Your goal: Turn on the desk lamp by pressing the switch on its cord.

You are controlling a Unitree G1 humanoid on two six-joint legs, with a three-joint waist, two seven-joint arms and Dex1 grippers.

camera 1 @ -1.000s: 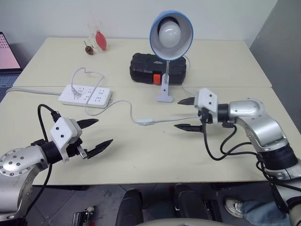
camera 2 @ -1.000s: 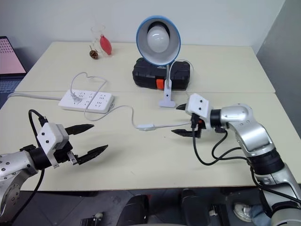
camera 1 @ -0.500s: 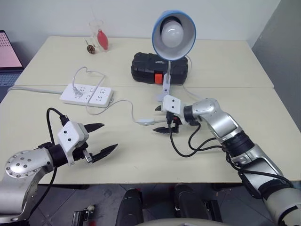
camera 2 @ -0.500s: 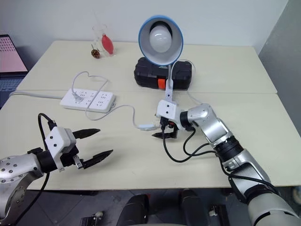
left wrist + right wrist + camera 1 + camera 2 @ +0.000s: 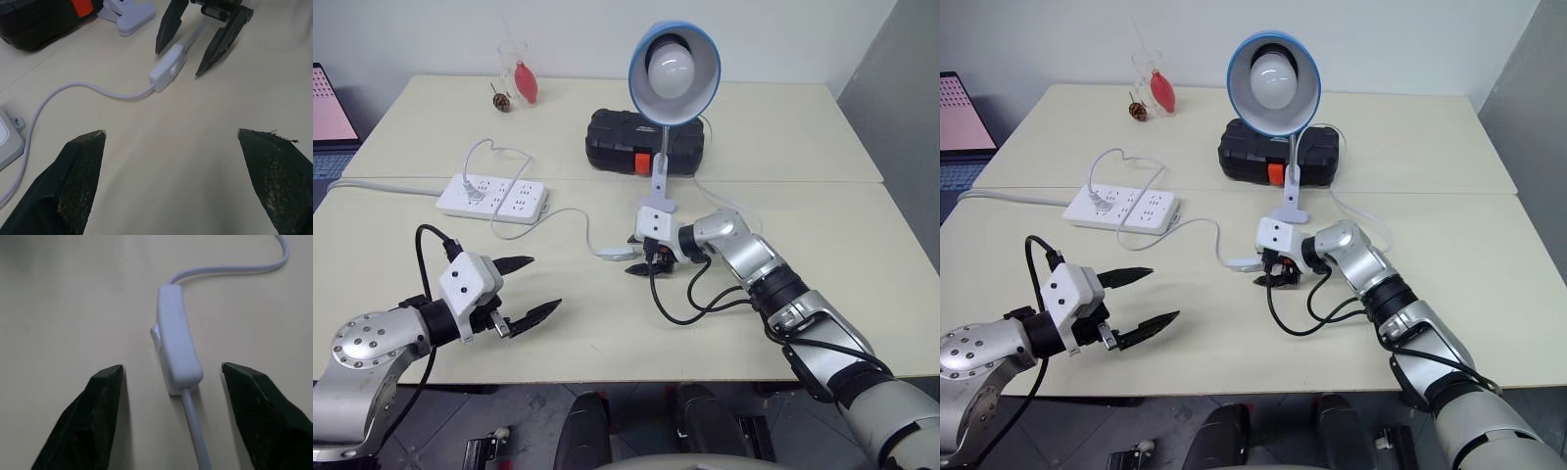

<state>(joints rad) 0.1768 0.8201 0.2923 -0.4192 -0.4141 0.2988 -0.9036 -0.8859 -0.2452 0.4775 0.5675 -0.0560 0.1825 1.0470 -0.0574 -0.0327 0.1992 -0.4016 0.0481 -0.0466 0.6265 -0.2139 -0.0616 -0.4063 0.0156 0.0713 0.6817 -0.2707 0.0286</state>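
The desk lamp (image 5: 674, 64) stands at mid-table, its blue shade and white bulb facing me. Its thin white cord (image 5: 563, 213) winds from the power strip to the switch (image 5: 617, 253), a small white oblong lying flat on the table. My right gripper (image 5: 632, 255) reaches in from the right, open, with one black finger on each side of the switch (image 5: 176, 340) and a gap on both sides. The left wrist view shows the same straddle over the switch (image 5: 168, 66). My left gripper (image 5: 542, 284) hovers open and empty at the front left, pointing toward the switch.
A white power strip (image 5: 491, 196) with a grey cable lies at the left. A black case (image 5: 641, 142) sits behind the lamp's base. A glass holding a red object (image 5: 519, 78) stands at the back, and a laptop screen (image 5: 328, 103) shows at the left edge.
My right gripper has swept left and down across the table to the switch, and its fingers have narrowed around it. The left gripper has stayed put.
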